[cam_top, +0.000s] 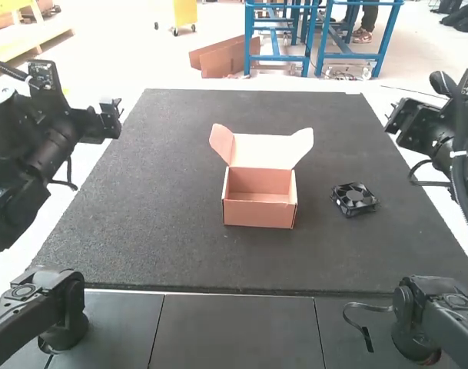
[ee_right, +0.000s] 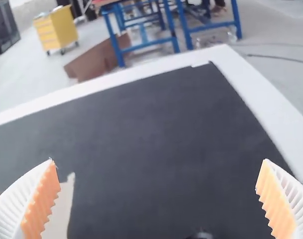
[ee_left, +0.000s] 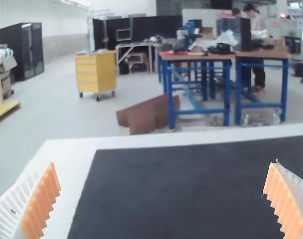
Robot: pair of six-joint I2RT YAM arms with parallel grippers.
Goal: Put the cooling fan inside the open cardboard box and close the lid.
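I see my left hand (ee_left: pixel 161 196) and right hand (ee_right: pixel 156 194) both released; the open cardboard box (cam_top: pixel 259 198) sits mid-frame, the cooling fan (cam_top: pixel 354 199) to its right.

Fan (cam_top: pixel 354 199) lies right of box (cam_top: pixel 259 197) — both on mat (cam_top: pixel 141 207).

Legible markings: none found.
The cardboard box (cam_top: pixel 259 198) and the cooling fan (cam_top: pixel 354 199) show no print that can be read.
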